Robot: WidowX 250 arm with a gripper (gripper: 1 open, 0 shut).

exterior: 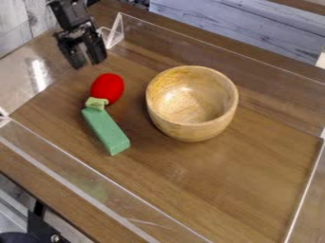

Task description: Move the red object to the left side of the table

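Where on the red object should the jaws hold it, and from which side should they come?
Grip the red object across its round body, coming from above. Its leafy end touches the green block at the lower side, so probably the upper and side faces are free. The gripper hangs just above it.

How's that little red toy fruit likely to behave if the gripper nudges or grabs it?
The red object looks rounded, so a nudge would probably roll it. Its smooth curved sides may slip out of a pinch that lands off-centre. It touches the green block, which might shift with it. The gripper hangs just above and behind it.
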